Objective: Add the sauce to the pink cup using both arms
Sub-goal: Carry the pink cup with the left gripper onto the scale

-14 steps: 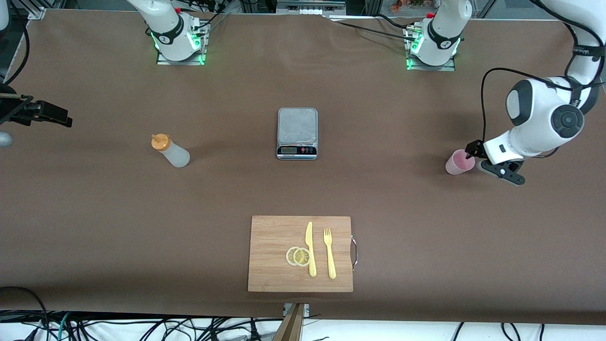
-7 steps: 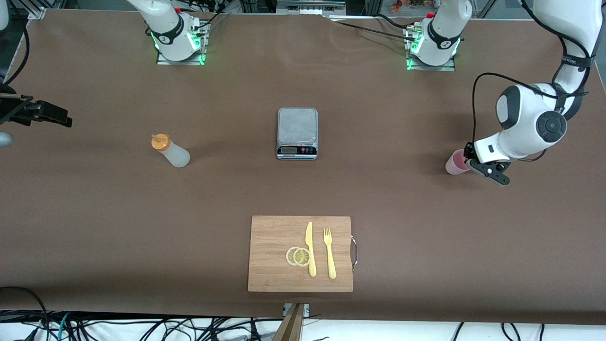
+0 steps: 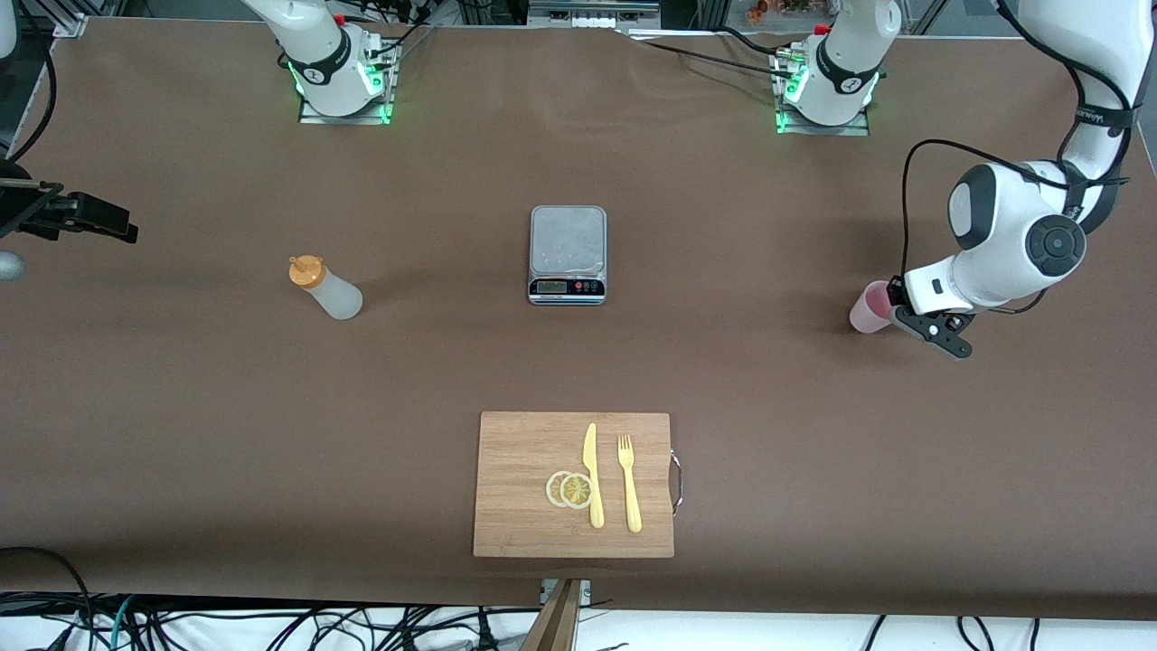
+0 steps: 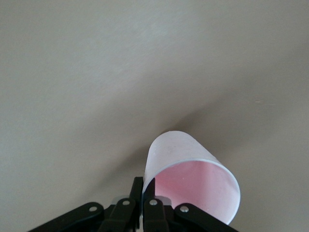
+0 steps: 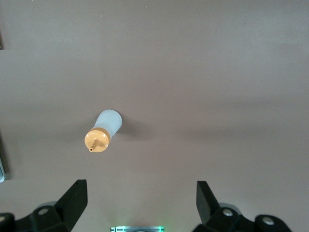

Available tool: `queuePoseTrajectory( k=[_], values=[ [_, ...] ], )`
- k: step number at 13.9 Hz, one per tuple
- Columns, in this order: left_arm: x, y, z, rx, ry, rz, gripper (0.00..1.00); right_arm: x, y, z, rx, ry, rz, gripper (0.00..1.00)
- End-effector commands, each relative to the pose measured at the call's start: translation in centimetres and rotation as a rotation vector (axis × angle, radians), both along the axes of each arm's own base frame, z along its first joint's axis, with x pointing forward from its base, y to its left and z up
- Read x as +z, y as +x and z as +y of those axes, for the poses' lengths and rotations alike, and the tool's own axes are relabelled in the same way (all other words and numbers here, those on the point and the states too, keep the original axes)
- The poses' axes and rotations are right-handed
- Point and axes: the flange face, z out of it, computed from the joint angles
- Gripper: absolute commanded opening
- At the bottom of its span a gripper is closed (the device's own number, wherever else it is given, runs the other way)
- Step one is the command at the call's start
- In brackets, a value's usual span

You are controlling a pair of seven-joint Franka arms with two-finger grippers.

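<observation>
The pink cup [image 3: 868, 309] is at the left arm's end of the table. My left gripper [image 3: 892, 304] is shut on its wall at the rim, one finger inside and one outside; the left wrist view shows the gripper [image 4: 145, 187] pinching the cup [image 4: 193, 186]. The cup rests on the table. The sauce bottle [image 3: 327, 287], whitish with an orange cap, stands toward the right arm's end. My right gripper [image 3: 117, 226] waits open and empty high over that end, and the right wrist view shows the bottle [image 5: 104, 130] from above.
A digital scale [image 3: 568, 253] sits mid-table between bottle and cup. Nearer the front camera lies a wooden cutting board [image 3: 524, 452] with a yellow knife [image 3: 592, 475], a yellow fork [image 3: 629, 484] and two lemon slices [image 3: 569, 489].
My left gripper has moved in onto the pink cup and closed on its rim; the cup has shifted slightly toward the scale. The right arm has not moved.
</observation>
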Motion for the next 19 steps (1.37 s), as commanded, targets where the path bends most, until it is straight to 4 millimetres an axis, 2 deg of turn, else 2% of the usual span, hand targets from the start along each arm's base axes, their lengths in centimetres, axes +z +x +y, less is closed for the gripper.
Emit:
queuePoseTrajectory(
  k=[1,3,4,7,9,13,15,17,18,19],
  values=[
    [6.8,2.0,-6.1,-0.112,0.005,0.053,0.0,0.3,-0.1,-0.3,-0.002,0.009,-0.009,1.0],
    [9.3,2.7,-11.4,-0.119,-0.011,0.054,0.0,0.3,-0.1,-0.3,-0.002,0.009,-0.009,1.0],
    [9.8,2.3,-13.9,-0.074,-0.005,0.055,0.0,0.3,-0.1,-0.3,-0.002,0.009,-0.009,1.0],
    [11.3,0.2,-23.3,0.153,-0.074,0.087,0.0,0.2,-0.1,-0.3,-0.002,0.009,-0.008,1.0],
    [11.3,-1.4,-29.9,0.286,-0.073,0.122,0.0,0.2,-0.1,-0.4,-0.003,0.009,-0.009,1.0],
    [8.7,-4.8,-41.7,0.494,-0.024,0.189,0.0,0.2,-0.1,-0.6,-0.006,0.007,-0.006,1.0],
    [7.0,-6.5,-45.8,0.559,-0.04,0.179,0.0,-0.5,0.2,-0.5,-0.004,0.003,0.002,1.0],
    [4.7,-8.6,-48.7,0.617,-0.034,0.194,0.0,-1.1,0.6,-0.2,0.001,0.004,0.002,1.0],
    [4.1,-9.6,-49.8,0.628,-0.019,0.192,0.0,-1.1,0.7,-0.2,0.003,-0.004,0.0,1.0],
    [3.4,-9.5,-49.7,0.624,0.0,0.174,0.0,-1.0,0.7,-0.2,0.001,-0.004,-0.002,1.0]
  ],
)
